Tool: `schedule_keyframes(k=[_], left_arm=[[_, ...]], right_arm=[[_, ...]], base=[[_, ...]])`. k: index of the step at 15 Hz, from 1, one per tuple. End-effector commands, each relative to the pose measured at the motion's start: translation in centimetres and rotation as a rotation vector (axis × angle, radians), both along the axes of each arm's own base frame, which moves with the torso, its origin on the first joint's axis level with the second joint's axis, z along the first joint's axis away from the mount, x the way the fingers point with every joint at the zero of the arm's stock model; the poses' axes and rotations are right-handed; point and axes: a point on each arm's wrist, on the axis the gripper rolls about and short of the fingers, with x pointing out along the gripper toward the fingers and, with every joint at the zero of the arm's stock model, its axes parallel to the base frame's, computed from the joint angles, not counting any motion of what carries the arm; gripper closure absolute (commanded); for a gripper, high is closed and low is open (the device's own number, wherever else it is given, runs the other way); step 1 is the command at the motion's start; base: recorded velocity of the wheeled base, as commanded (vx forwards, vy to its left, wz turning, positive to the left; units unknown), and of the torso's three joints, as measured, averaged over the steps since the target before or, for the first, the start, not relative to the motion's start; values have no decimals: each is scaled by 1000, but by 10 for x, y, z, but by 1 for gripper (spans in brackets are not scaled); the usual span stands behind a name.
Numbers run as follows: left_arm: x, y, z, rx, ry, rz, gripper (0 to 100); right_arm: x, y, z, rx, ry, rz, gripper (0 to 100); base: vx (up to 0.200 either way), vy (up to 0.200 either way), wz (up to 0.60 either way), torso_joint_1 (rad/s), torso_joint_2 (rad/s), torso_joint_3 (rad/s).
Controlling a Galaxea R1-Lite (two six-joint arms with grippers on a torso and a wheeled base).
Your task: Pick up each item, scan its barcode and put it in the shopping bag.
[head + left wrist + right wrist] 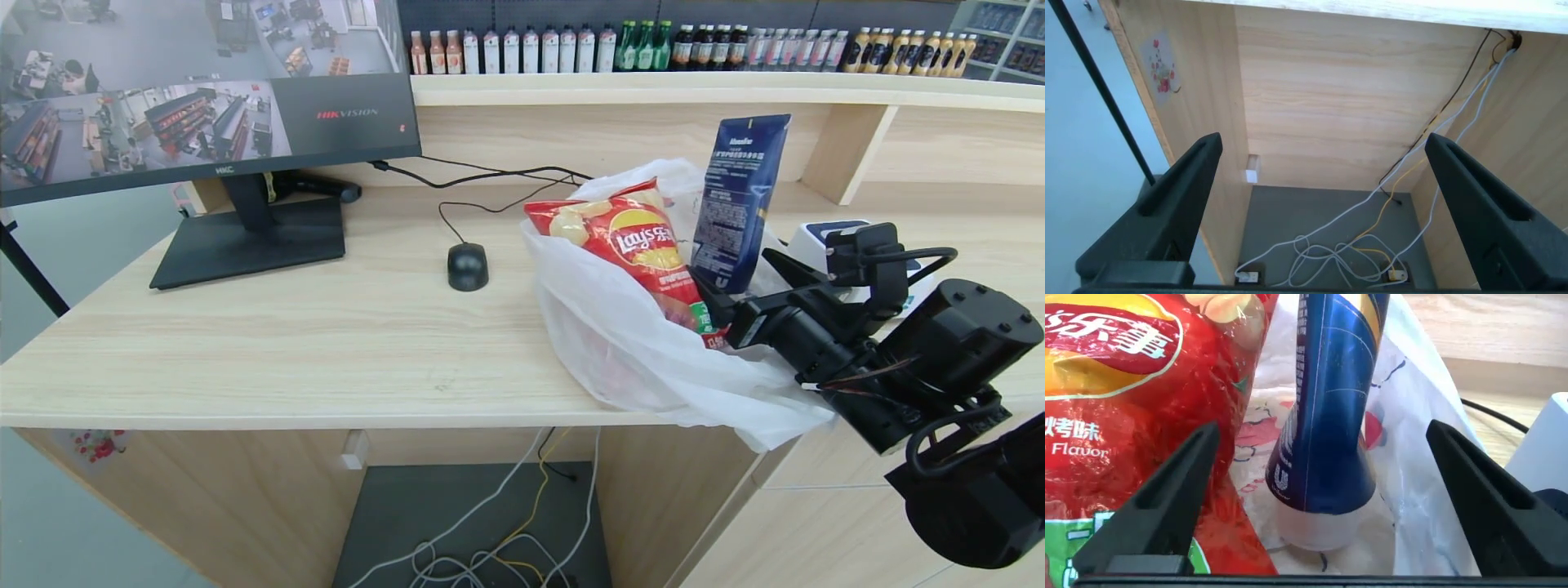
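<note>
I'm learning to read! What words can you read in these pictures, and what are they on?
"HIKVISION": on the monitor screen.
"HKC": on the monitor's lower edge.
"Lay's": on the red chips bag.
"Flavor": on the chips bag too.
Print on the blue pouch: too small to read.
Labels on the bottles: too small to read.

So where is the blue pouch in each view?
Head view: blue pouch upright in the white bag, right of the chips.
Left wrist view: faces the cables under the desk, away from the bag.
Right wrist view: pouch in the middle, beside the chips.
Shared landmark: the chips.
</note>
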Motion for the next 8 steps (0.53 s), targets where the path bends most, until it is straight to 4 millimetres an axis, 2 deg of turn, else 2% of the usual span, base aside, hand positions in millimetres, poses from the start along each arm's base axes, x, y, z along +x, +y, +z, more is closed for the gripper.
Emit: schedule_keyframes(k=[1,8], left_arm=[[0,0,0,0,0,-1,0],[0,0,0,0,0,1,0]], right_arm=[[0,0,0,1,-2,-1,0],[0,0,0,1,-2,0,0]], base=[[0,0,0,0,0,0],[0,0,0,0,0,0]])
